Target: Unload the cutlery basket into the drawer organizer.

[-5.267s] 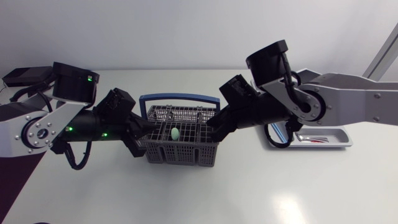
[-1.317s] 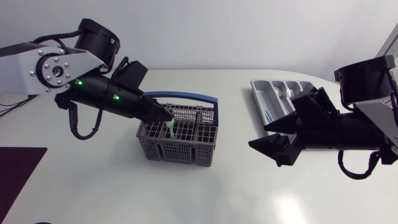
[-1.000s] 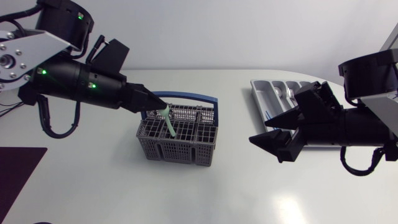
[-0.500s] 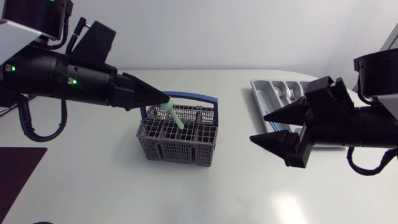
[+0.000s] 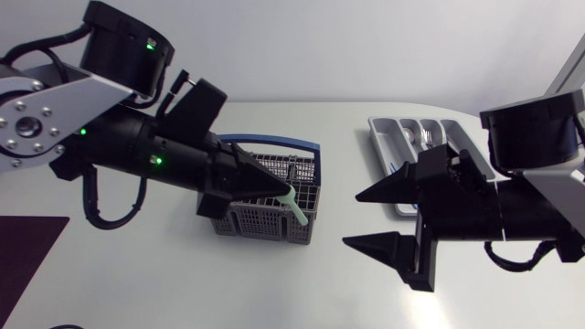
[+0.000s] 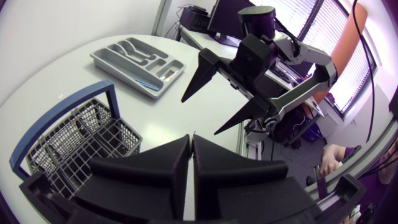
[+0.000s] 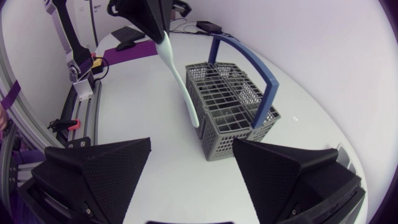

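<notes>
Left gripper (image 5: 281,189) is pinching the upper end of a pale green utensil (image 5: 297,208) between fingers pressed close together. The utensil is hanging slantwise at the right end of the cutlery basket (image 5: 260,221), with its lower tip outside the basket's wall. Right gripper (image 5: 353,219) is standing spread wide and holding nothing. It is hovering above the tabletop (image 5: 183,274) between the basket and the drawer organizer (image 5: 388,151), with its fingers pointing toward the utensil. The basket is sitting around the middle of the tabletop, somewhat toward the far edge, and the organizer is lying well apart from it, by the far right edge. By my reading the task is running partway. A few silver pieces (image 5: 426,137) are lying in the organizer's compartments, so some unloading is looking done, while this green piece is in the air and not yet delivered. A handover to the right arm, or a carry across, is looking like the likely next step, followed by a drop into a fitting compartment. Whether more cutlery is waiting in the basket I cannot tell, though its cells are appearing mostly bare in the right wrist view.
</notes>
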`<act>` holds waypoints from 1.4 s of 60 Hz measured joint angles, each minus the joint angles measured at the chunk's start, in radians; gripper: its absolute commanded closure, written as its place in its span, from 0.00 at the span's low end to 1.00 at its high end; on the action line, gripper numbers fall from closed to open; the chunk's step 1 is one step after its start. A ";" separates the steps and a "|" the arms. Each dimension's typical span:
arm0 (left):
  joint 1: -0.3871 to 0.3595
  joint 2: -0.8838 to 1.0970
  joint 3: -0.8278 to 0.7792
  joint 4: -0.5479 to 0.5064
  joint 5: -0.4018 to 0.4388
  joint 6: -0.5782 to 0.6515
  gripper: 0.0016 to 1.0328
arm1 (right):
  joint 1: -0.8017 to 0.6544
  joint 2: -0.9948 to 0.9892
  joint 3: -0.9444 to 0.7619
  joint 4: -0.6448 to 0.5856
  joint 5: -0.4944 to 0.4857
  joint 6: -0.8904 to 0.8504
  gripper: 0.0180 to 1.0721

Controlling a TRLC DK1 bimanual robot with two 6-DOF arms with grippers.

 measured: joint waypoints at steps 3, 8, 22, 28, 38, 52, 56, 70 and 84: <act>-0.016 0.016 0.000 0.000 0.016 0.011 0.93 | 0.022 0.000 -0.006 0.011 0.000 -0.008 0.10; -0.039 0.038 0.000 -0.001 0.041 0.018 0.93 | 0.049 0.000 -0.011 0.021 0.000 -0.012 0.10; -0.077 0.082 0.029 -0.038 0.093 0.044 0.93 | 0.114 0.003 -0.013 0.031 0.000 -0.041 0.22; -0.085 0.098 0.047 -0.046 0.096 0.049 0.93 | 0.140 0.003 -0.018 0.031 0.000 -0.049 0.32; -0.100 0.116 0.061 -0.058 0.100 0.051 0.93 | 0.156 0.004 -0.035 0.042 0.000 -0.060 0.58; -0.124 0.123 0.072 -0.085 0.111 0.056 0.93 | 0.162 0.005 -0.039 0.068 0.000 -0.059 0.70; -0.126 0.124 0.075 -0.088 0.116 0.063 0.93 | 0.167 0.009 -0.040 0.069 0.001 -0.059 0.74; -0.127 0.124 0.077 -0.090 0.118 0.063 0.93 | 0.175 0.014 -0.040 0.069 0.008 -0.059 0.93; -0.127 0.124 0.077 -0.090 0.118 0.066 0.82 | 0.180 0.015 -0.040 0.060 0.011 -0.059 0.95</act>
